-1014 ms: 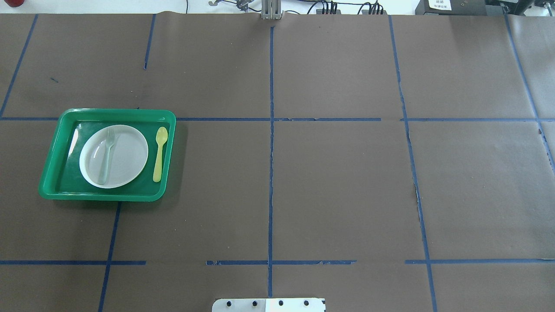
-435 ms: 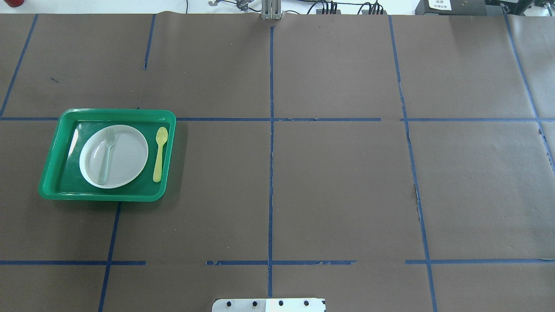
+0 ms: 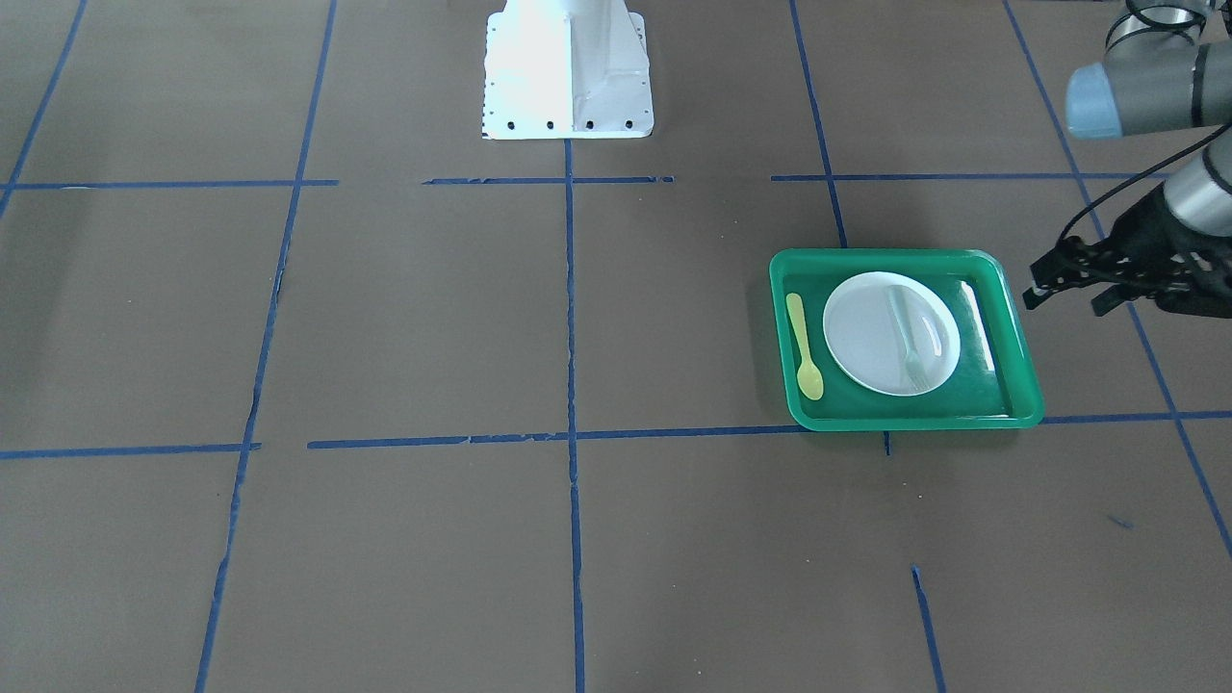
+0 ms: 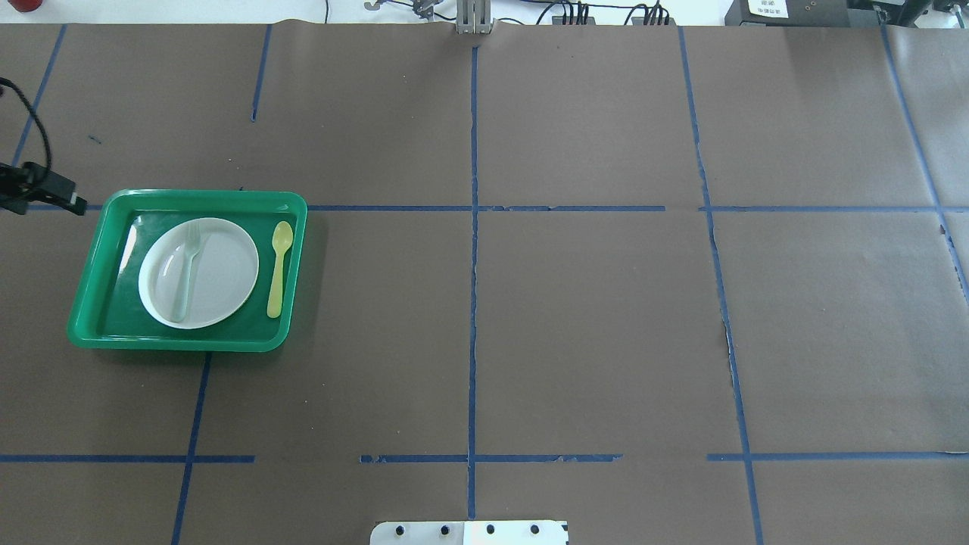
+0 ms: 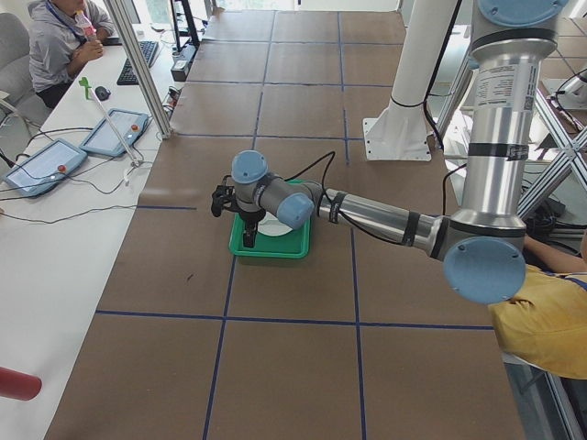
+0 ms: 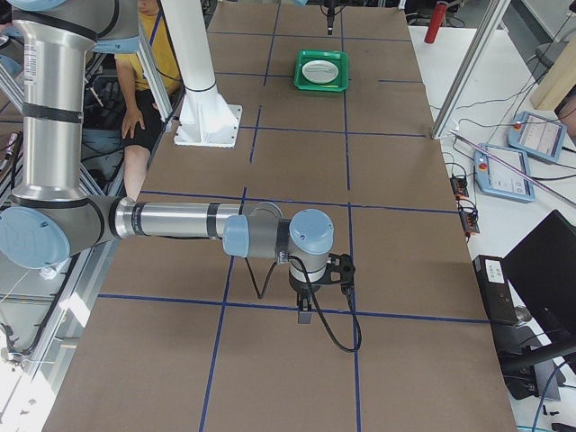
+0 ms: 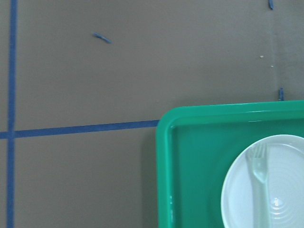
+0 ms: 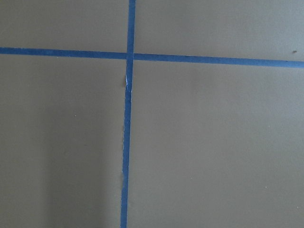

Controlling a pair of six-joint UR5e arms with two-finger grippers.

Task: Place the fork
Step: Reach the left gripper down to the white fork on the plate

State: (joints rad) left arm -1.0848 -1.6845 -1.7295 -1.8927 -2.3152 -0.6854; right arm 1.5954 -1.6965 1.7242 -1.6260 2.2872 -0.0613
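Observation:
The pale fork (image 4: 186, 272) lies lengthwise on the left half of a white plate (image 4: 223, 272) inside a green tray (image 4: 189, 198). It also shows in the front view (image 3: 906, 337) and the left wrist view (image 7: 260, 185). My left gripper (image 3: 1066, 300) hovers above the table just outside the tray's left edge, its jaws apart and empty. Only its tip shows at the left edge of the overhead view (image 4: 57, 198). My right gripper (image 6: 306, 310) hangs over bare brown paper far from the tray, and I cannot tell whether it is open or shut.
A yellow-green spoon (image 4: 278, 269) lies in the tray, right of the plate. The white robot base (image 3: 566, 67) stands at the table's near middle. Blue tape lines cross the brown paper. Operators sit at desks beside the table ends.
My left gripper has come into the overhead view at its left edge, beside the tray's far left corner. The fork, plate, spoon and tray have not moved.

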